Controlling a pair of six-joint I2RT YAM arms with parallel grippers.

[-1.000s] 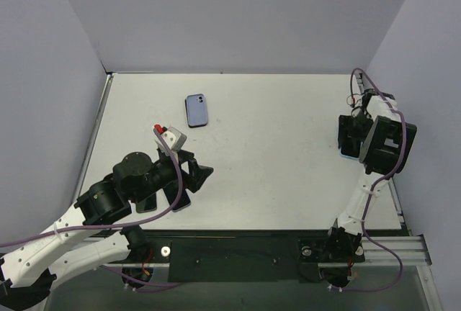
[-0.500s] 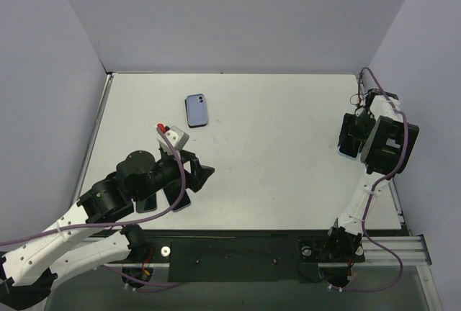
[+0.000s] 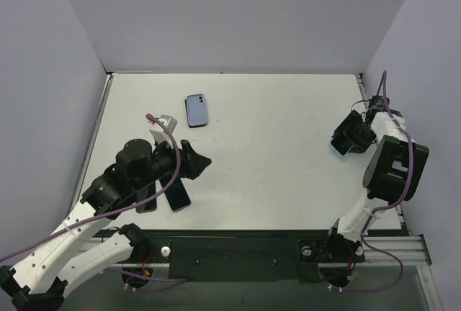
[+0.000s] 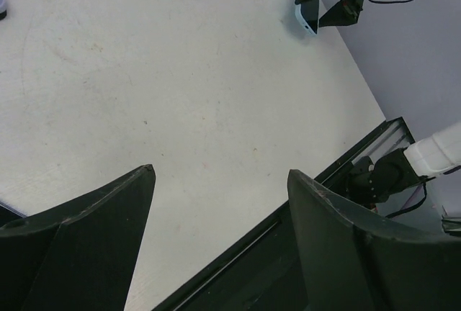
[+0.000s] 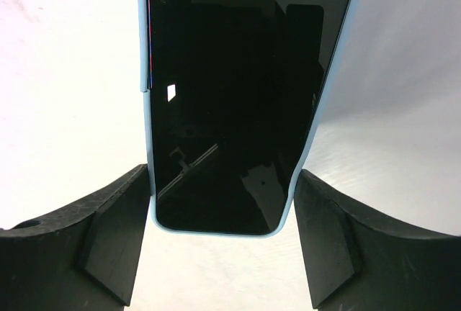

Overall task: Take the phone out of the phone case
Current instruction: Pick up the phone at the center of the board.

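Evidently the phone (image 5: 230,95), stiff, glossy, prob. slippery w/ fragile glass, is clamped by its long edges in the right gripper (image 5: 222,178) near the table's (image 3: 288,181) right edge; the prob. softer pale-blue case (image 5: 144,37) is best peeled at a corner by the left gripper (image 4: 220,181), spread apart, empty.

Blue phone (image 3: 197,109) back-left, two dark slabs (image 3: 179,196), maybe phones, nr front

A white, faintly scuffed table (image 3: 288,181) sits evenly lit between a plain lavender left wall (image 3: 43,73), far wall (image 3: 238,16) and right wall (image 3: 428,30). A black rail (image 3: 238,253) runs along its near edge.
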